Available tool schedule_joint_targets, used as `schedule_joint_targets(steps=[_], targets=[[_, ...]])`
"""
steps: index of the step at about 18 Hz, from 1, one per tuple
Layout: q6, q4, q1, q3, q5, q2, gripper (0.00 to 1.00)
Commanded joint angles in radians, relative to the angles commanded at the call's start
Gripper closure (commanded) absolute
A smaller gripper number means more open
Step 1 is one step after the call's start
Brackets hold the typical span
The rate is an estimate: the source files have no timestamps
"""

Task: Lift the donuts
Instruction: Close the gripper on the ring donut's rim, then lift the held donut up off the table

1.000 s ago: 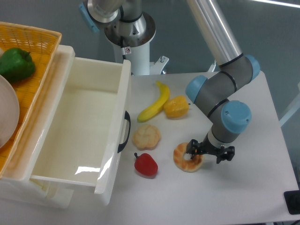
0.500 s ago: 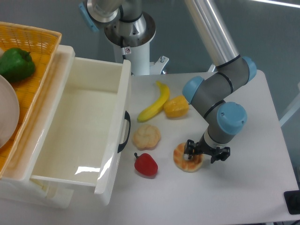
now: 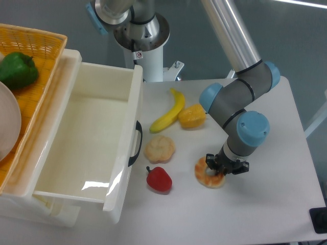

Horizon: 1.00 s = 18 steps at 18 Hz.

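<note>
While the donut lies flat on the white table (image 3: 265, 214), just right of the red pepper (image 3: 159, 179) and below the pale bun (image 3: 159, 149), the gripper (image 3: 224, 168) is seen lowered onto the ring's right side, its dark fingers close around that part of the rim. The grasping step is judged to be in hand: the fingers appear drawn in against the donut, though whether a firm clamp has been made cannot be told from this single view, since the wrist hides the contact. No lift is shown; the donut is seen resting on the tabletop. For the next move, a secure closure on the rim would be called for, followed by a straight rise, so that the soft ring is not dragged sideways into the red pepper. Farther back, the banana (image 3: 170, 112) and the yellow pepper (image 3: 192, 116) are left well apart from the gripper, as is the open drawer (image 3: 122, 148) at the left.
</note>
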Motion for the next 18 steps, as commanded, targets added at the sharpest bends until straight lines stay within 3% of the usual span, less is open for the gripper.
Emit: schedule_joint_targets(steps=[4,9,12,14,18], targets=[[0.011,-0.003,0.003,0.054,0.052,-0.002,1.00],[0.176,-0.014,0.049,0.121,0.103,-0.006,1.00],[0.244,-0.076,0.089,0.178,0.101,-0.012,1.00],[0.310,-0.087,0.092,0.207,0.101,-0.017,1.00],[0.333,-0.104,0.113,0.258,0.100,-0.031,1.00]])
